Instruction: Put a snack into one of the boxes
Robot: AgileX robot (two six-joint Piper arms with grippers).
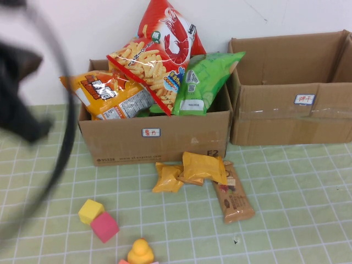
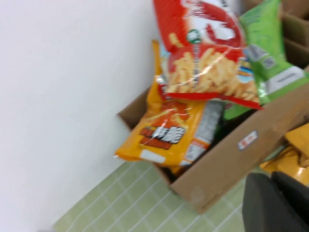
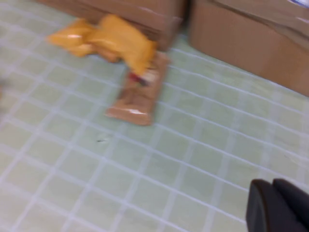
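Reaching has not begun, as I judge it: no snack is held. Far left in the high view, the left claw is a dark blur raised above the worktop, and whether it is apart or together cannot be told. Next comes the left brown corrugated cardboard box, white-labelled and heaped with an orange chip bag, a red prawn-cracker bag and a green bag. Just before it lie small yellow snack packets and a brown wrapped bar, flat and free to grasp. The right cardboard box looks roomier. The right claw hovers well away from the bar, its state likewise untellable; descending onto it seems the likely move.
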